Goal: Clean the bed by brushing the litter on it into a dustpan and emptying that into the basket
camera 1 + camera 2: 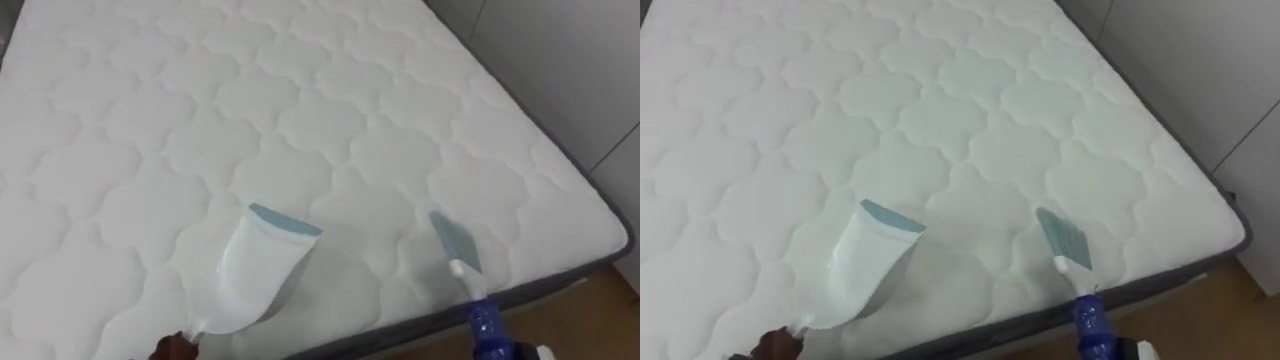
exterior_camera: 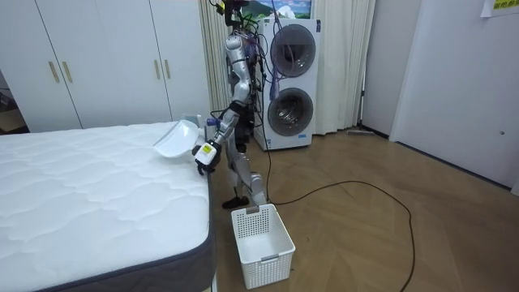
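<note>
A white quilted mattress (image 1: 250, 100) lies before me, and I stand at its edge (image 2: 81, 186). My left hand (image 1: 175, 348) is shut on the handle of a white dustpan (image 1: 255, 275) with a pale blue lip. The pan rests tilted over the mattress's near part (image 2: 173, 139). My right hand (image 1: 528, 352) shows at the bottom edge, shut on the blue handle of a small brush (image 1: 458, 245). Its pale blue bristles point away over the mattress near the right edge. I see no loose dirt on the quilting.
A grey mattress border (image 1: 590, 265) runs along the right edge, with wooden floor (image 1: 590, 320) and a white wall (image 1: 560, 60) beyond. A white basket (image 2: 261, 243) stands on the floor by my feet. Stacked washing machines (image 2: 290, 85) are behind me.
</note>
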Robot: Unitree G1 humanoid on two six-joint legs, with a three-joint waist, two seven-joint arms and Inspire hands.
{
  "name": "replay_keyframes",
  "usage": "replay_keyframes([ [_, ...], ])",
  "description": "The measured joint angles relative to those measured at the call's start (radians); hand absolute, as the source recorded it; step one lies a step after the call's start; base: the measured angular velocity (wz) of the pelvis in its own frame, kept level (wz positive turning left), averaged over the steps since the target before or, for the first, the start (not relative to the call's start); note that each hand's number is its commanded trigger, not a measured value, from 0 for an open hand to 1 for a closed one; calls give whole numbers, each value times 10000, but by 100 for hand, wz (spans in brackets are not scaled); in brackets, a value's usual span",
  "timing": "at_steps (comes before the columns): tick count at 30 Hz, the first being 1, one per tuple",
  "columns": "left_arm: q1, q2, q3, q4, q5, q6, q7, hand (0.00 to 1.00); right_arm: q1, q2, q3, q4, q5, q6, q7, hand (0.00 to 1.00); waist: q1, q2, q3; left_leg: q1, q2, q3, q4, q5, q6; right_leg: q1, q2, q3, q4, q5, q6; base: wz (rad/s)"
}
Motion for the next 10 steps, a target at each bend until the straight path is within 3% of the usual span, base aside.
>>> replay_keyframes([
  [5, -15, -9, 377, 276, -14, -74, -217, 0, 3, 3, -39, 388, -71, 2, 598, 0, 101, -36, -5, 47, 14, -46, -15, 0, 0, 110, 15, 13, -151, 41, 13, 1],
  [10, -107, -41, 832, 1367, 0, -442, -272, 0, 101, 5, -45, 1063, -104, 81, 1571, 0, 153, -85, -27, 102, 39, -74, -19, -49, 2, 234, 25, 10, -300, 86, 30, 0],
])
